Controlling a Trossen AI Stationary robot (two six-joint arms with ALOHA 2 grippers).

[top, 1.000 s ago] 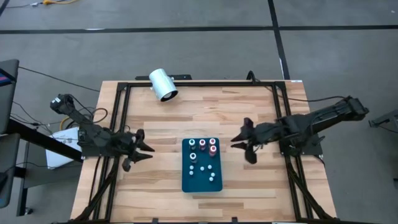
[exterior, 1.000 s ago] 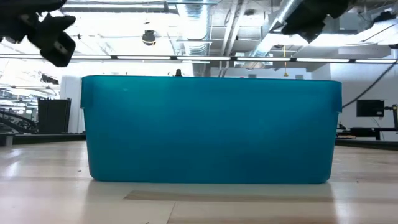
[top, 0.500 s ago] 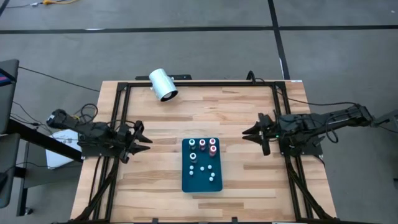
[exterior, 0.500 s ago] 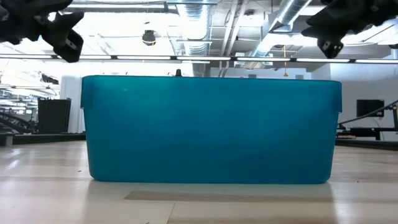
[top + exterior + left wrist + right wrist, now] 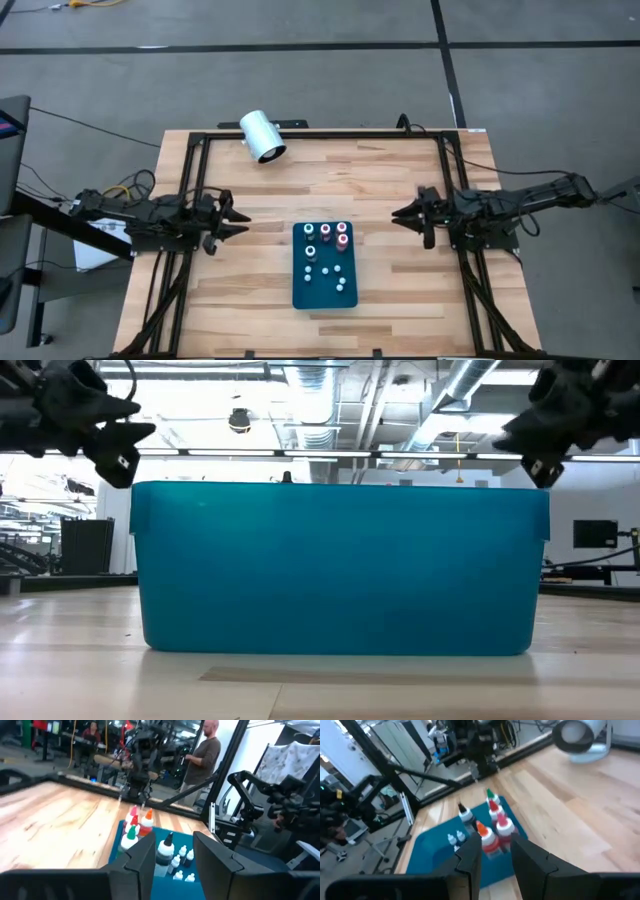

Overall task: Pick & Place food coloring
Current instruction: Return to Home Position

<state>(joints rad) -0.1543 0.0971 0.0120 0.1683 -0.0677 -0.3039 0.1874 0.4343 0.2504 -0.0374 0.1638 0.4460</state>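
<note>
While the food coloring bottles (image 5: 326,238) stand grouped in the upper half of the blue container (image 5: 325,292), at centre frame in the high view with the small white caps (image 5: 328,275) just below them, you will note that the right arm has drawn back over the last second. The left gripper (image 5: 232,222) now sits mid-left over the table (image 5: 350,170) and the right gripper (image 5: 402,213) mid-right, each well apart from the container. Both sets of fingers are spread and carry nothing. Judgement: placing looks finished and the right arm is retiring to rest. The bottles are upright, long axis vertical, tips pointing up at the overhead camera. The white cylinder (image 5: 262,136) lies at the table's upper-left edge.
</note>
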